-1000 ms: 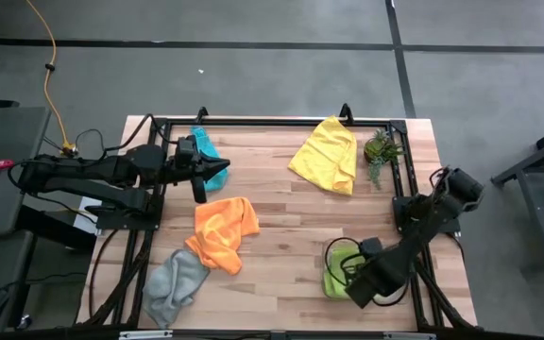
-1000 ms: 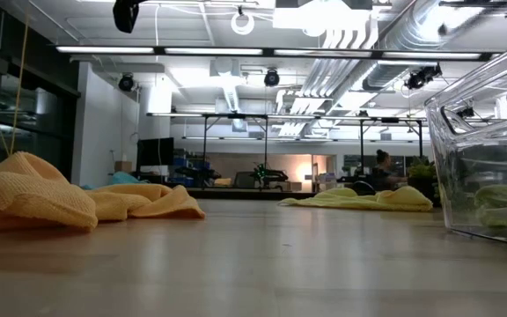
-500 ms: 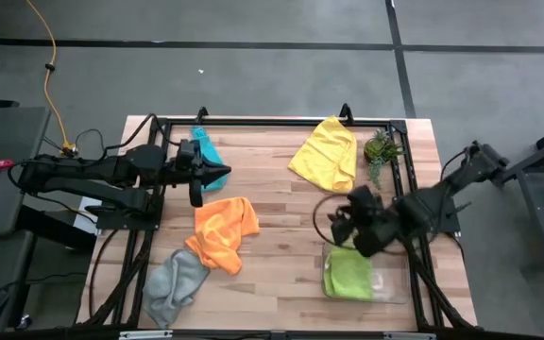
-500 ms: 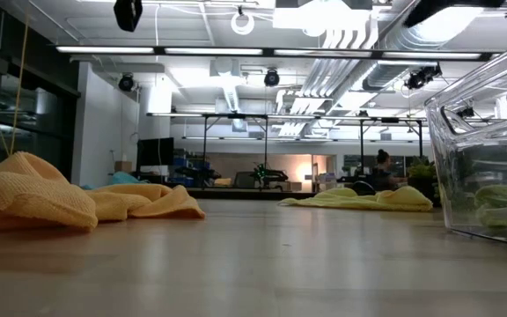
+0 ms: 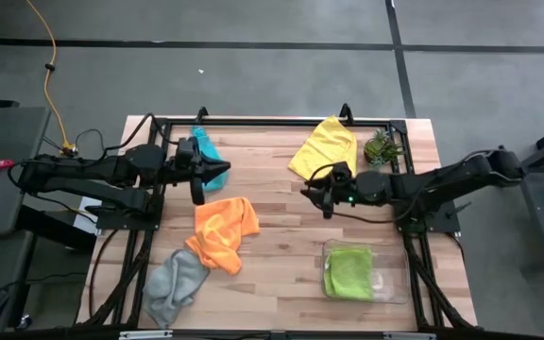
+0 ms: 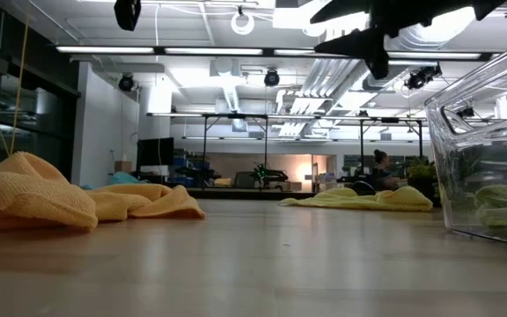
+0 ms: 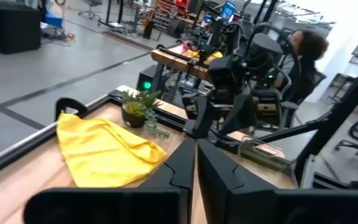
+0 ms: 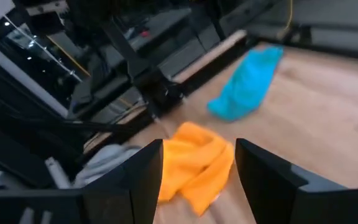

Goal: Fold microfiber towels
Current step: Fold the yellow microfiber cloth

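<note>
Five towels are distributed over the table (image 5: 281, 236). The yellow towel (image 5: 327, 154) lies crumpled at the far right, just beside the plant (image 5: 380, 148). The teal towel (image 5: 206, 151) lies at the far left edge. The orange towel (image 5: 222, 229) is bunched near the middle, and the grey towel (image 5: 175, 281) lies at the near left corner, touching the orange one. The green towel (image 5: 348, 271) is seen lying flat inside the tray (image 5: 385, 288).

The right gripper (image 5: 321, 195) is held above the table between the yellow towel and the tray, with its fingers (image 8: 143, 168) set well apart and nothing between them. The left gripper (image 5: 221, 171) is positioned beside the teal towel with its fingers (image 7: 182, 163) pressed together and empty.

The towels are judged to be light, soft and limp, so no shape is kept when they are lifted. A corner or a free hem is recommended as the place to grasp. Slippage is unlikely on the napped surface, but a pinch taken in a bunched mound may catch several layers.
</note>
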Robot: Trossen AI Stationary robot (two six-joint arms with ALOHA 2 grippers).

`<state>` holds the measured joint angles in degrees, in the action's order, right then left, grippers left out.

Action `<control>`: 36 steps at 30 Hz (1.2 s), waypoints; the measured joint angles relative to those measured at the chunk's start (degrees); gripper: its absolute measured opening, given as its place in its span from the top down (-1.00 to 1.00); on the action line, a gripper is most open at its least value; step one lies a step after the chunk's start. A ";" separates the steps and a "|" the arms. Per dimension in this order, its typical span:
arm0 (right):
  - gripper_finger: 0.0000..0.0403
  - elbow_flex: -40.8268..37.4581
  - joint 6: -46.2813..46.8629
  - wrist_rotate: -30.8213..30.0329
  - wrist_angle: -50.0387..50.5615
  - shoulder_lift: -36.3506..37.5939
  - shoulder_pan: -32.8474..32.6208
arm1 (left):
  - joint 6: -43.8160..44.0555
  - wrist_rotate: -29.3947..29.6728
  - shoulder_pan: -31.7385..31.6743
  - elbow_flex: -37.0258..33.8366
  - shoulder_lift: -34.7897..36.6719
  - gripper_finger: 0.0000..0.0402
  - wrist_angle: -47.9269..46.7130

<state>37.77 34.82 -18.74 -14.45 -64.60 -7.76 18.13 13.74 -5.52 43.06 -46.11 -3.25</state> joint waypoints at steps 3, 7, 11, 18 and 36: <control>0.06 -0.01 -6.58 -0.75 -0.02 0.00 1.18 | -1.01 1.79 0.00 -0.01 -0.17 0.82 0.06; 0.06 0.01 -12.24 -0.77 -0.78 0.00 1.44 | -2.57 2.48 0.00 0.00 -0.69 0.62 0.13; 0.06 0.01 -12.60 -0.75 -0.88 0.00 1.41 | -2.89 2.49 0.00 -0.01 -1.75 0.43 0.11; 0.06 0.07 -12.79 -0.70 -2.07 0.00 2.30 | -5.96 1.56 -0.25 -0.01 -3.57 0.26 0.62; 0.06 0.07 -9.80 -2.10 -1.57 0.00 5.92 | -8.61 -4.67 -9.57 0.01 -6.28 0.30 6.57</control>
<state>37.85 25.02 -20.84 -16.02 -64.60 -1.85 9.53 9.06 -15.09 43.07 -52.39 3.31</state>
